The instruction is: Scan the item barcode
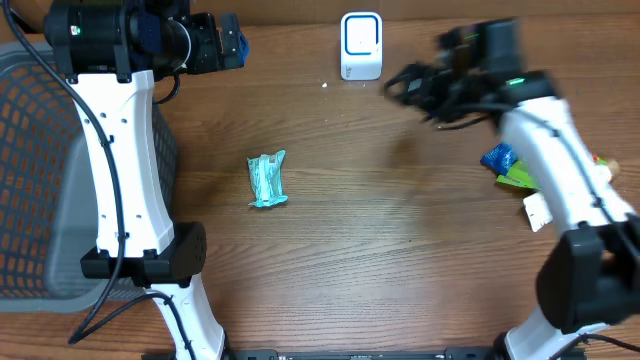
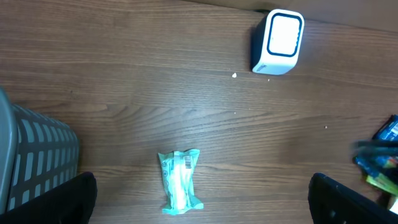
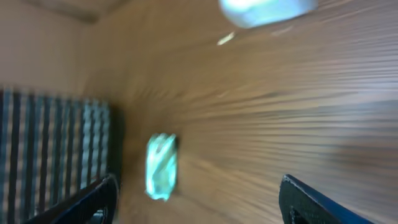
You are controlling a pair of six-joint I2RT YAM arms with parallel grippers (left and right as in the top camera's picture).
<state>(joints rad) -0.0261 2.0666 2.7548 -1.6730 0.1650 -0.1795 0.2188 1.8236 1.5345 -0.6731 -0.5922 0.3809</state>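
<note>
Teal packet flat on tabletop, both grippers open and empty.
Wooden tabletop (image 1: 400,250); grey mesh basket (image 1: 30,150) at its left edge. Left gripper (image 1: 232,45) near the far left corner, jaws spread wide, holding nothing. Right gripper (image 1: 400,85) near the far edge, just right of the white scanner (image 1: 361,45), fingers apart, nothing between them; its wrist view is blurred. Loose packets (image 1: 510,168) at the right edge. Teal packet (image 1: 267,180) left of centre, barcode (image 2: 186,163) facing up, well apart from both grippers.
</note>
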